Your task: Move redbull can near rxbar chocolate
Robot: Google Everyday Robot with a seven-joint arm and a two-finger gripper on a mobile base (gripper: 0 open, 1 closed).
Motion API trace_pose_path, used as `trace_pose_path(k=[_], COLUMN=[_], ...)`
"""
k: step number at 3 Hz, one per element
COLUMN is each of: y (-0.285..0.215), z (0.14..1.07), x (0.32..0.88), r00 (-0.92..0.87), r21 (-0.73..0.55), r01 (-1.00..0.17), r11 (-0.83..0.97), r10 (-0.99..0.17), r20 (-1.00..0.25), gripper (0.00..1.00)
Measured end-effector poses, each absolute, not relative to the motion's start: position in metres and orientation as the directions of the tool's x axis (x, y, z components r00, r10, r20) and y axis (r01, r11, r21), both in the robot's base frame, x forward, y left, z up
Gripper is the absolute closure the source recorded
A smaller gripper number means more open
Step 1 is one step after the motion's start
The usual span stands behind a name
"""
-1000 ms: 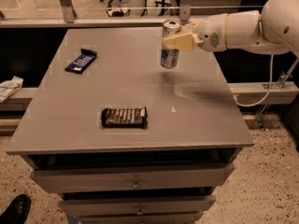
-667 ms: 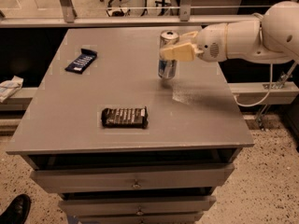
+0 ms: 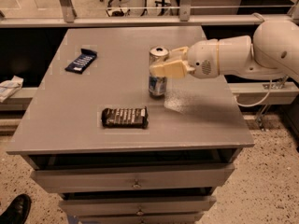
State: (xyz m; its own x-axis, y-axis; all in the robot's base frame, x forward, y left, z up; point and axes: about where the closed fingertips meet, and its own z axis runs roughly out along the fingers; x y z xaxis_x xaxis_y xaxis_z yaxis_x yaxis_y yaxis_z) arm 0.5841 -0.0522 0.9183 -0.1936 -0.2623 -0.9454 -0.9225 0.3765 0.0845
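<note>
The redbull can (image 3: 157,80) is a slim silver can with blue patches low down. It stands upright close above or on the grey table (image 3: 93,92), right of centre. My gripper (image 3: 162,68) comes in from the right on a white arm and is shut on the can's upper half. The rxbar chocolate (image 3: 125,117) is a dark brown-black bar with pale lettering. It lies flat near the table's front edge, a little left of and in front of the can.
A smaller dark blue wrapped bar (image 3: 81,61) lies at the table's back left. Drawers (image 3: 135,178) sit under the table top. A black shoe (image 3: 15,210) shows on the floor at bottom left. A white object (image 3: 8,87) rests on a ledge at left.
My gripper has carried the can from the back right of the table forward and left, lower and closer to the rxbar chocolate.
</note>
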Motion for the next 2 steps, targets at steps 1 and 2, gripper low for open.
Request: trace_pose_path(k=[1, 2], y=[-0.042, -0.032], z=[0.912, 0.906], x=[0.569, 0.555], r00=[-0.197, -0.198], r21=[0.095, 0.099], r01=[-0.927, -0.935], r11=[0.362, 0.340], r10=[-0.256, -0.269], r20=[-0.946, -0.943], gripper=[1.00, 0.77])
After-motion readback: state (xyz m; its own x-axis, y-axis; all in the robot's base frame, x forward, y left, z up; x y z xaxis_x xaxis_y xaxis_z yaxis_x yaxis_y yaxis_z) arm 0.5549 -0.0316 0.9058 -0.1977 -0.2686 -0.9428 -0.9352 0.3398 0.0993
